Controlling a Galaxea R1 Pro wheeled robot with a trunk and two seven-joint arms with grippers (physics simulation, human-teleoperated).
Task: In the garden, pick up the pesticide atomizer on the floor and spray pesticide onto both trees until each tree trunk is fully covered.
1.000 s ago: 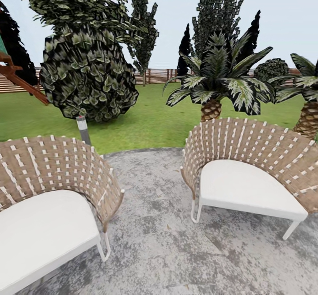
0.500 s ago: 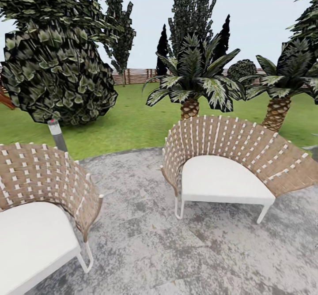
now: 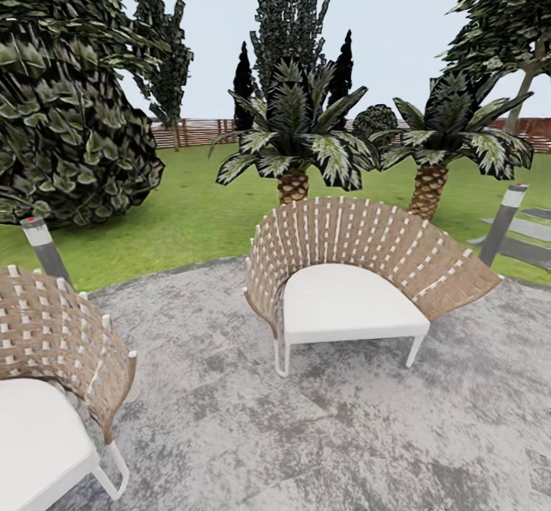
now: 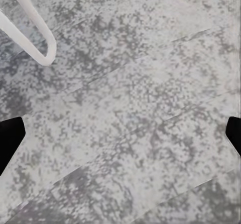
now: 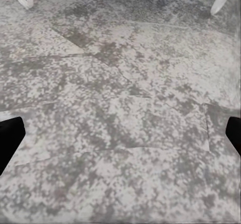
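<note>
We face a garden whose lawn (image 3: 214,213) runs back to a slatted wooden fence (image 3: 191,132), and we stand on a round patch of grey stone paving (image 3: 306,427) that carries the seating. A big dark leafy bush (image 3: 69,128) rises at the lawn's left edge, and two short palms (image 3: 295,144) with scaly trunks grow just behind the paving; none of these is a target. At the far right, a leafy crown on a thin grey stem (image 3: 524,86) may belong to one of the trees we must spray, though too little of it shows to be sure. A woven chair with a white cushion (image 3: 352,274) sits in the middle of the paving, and a second chair (image 3: 53,373) sits at the near left, both turned inward as a seating group. Two short lamp posts (image 3: 501,220) mark the paving's rim. The sprayer is not in sight, so we judge the search for it is still under way. The left gripper (image 4: 120,138) and the right gripper (image 5: 120,138) point down at bare paving, their dark fingertips (image 4: 10,138) spread wide apart at the frame edges, with nothing between them.
</note>
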